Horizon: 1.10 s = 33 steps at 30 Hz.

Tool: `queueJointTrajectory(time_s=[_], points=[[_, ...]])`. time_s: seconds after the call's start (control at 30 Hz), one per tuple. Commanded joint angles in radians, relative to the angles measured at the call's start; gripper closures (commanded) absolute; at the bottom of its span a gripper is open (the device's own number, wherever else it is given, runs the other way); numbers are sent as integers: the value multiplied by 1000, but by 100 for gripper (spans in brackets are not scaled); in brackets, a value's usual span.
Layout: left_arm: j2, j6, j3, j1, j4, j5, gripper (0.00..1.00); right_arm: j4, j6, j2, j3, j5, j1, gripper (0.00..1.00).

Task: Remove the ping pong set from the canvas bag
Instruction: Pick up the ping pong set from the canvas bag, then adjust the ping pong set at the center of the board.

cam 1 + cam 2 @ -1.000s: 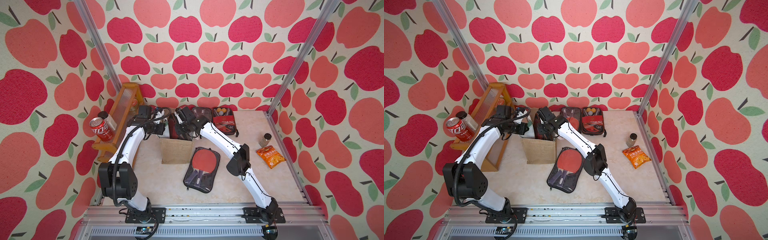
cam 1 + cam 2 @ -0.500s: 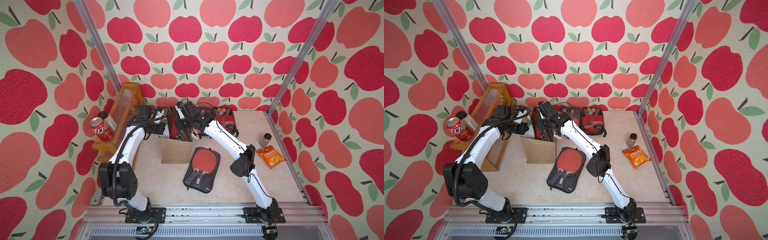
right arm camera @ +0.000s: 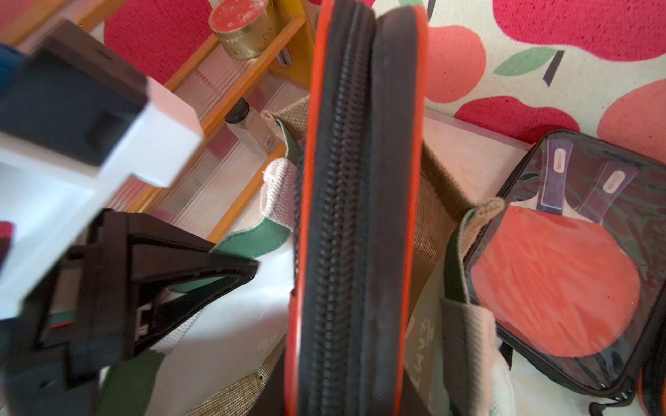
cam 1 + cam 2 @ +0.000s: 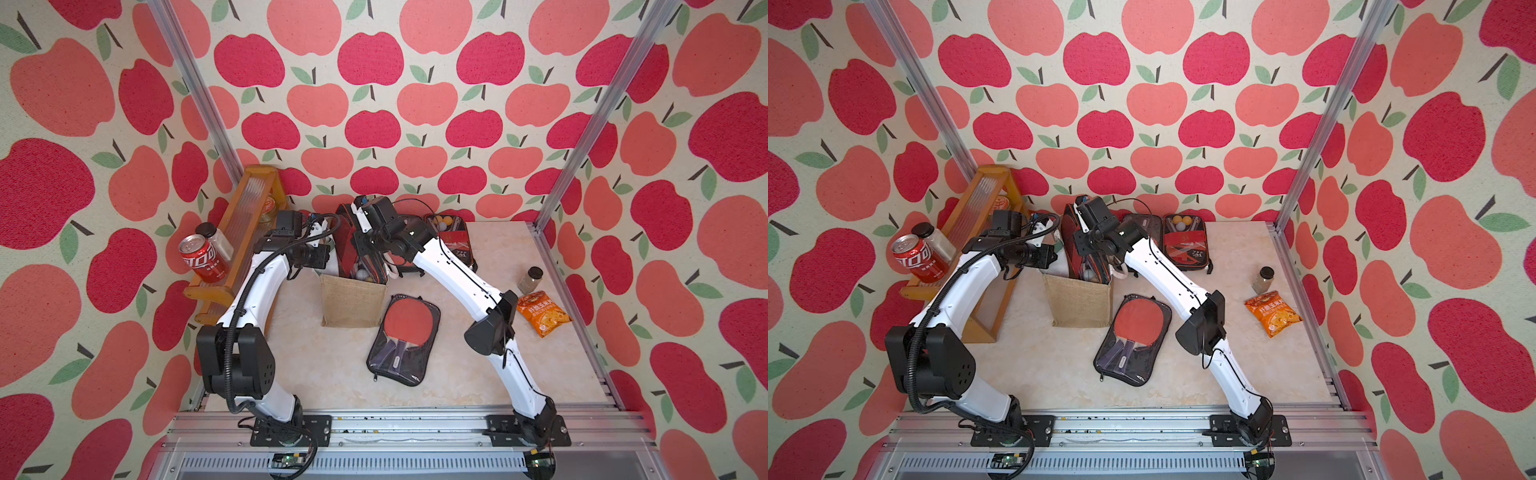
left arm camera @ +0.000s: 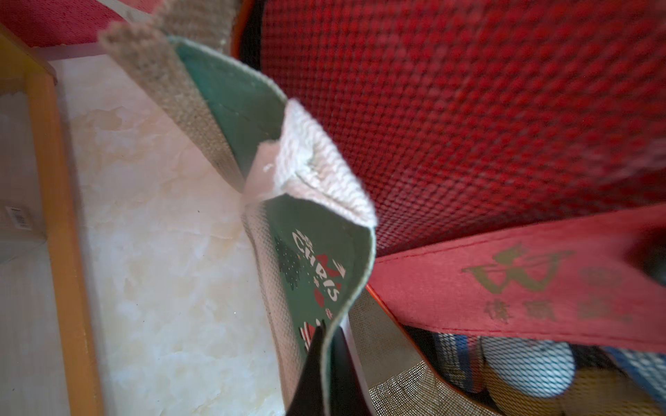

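The tan canvas bag [image 4: 352, 303] [image 4: 1079, 305] stands upright at mid-table. A red-and-black zipped ping pong set [image 4: 347, 241] [image 4: 1073, 232] stands on edge in its mouth, sticking well above the rim. My right gripper [image 4: 365, 249] [image 4: 1090, 249] is shut on that case; the right wrist view looks along its zip edge [image 3: 353, 216]. My left gripper [image 4: 322, 257] [image 5: 324, 371] is shut on the bag's green-and-white side panel [image 5: 317, 259], and it also shows in the right wrist view [image 3: 216, 273]. Red mesh of the case [image 5: 468, 126] fills the upper right of the left wrist view.
A clear paddle case [image 4: 405, 336] lies flat just right of the bag. An open ping pong case with balls [image 4: 451, 239] lies at the back. A chips packet [image 4: 544, 313] and small jar [image 4: 530, 279] are at right. A wooden shelf [image 4: 245, 232] with a cola can [image 4: 203, 259] stands at left.
My right gripper has risen with the ping pong set, which now stands higher out of the bag. The left arm has kept its hold and not moved.
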<state>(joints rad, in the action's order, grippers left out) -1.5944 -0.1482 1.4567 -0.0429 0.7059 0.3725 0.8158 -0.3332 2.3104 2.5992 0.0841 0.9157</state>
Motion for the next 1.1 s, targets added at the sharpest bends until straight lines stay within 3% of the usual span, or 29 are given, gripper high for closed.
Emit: queueJointTrajectory(time_s=[0.0,0.67,1.07], points=[[13,-13,-13,25,14,-63,100,-96,53,-137,53,21,-20,100],[9,-10,-15,26,14,-59,100,-88,134,-265,43,109,-62,100],[5,-10,-11,27,15,-60,100,-171,142,-460,-148,137,-119,100]])
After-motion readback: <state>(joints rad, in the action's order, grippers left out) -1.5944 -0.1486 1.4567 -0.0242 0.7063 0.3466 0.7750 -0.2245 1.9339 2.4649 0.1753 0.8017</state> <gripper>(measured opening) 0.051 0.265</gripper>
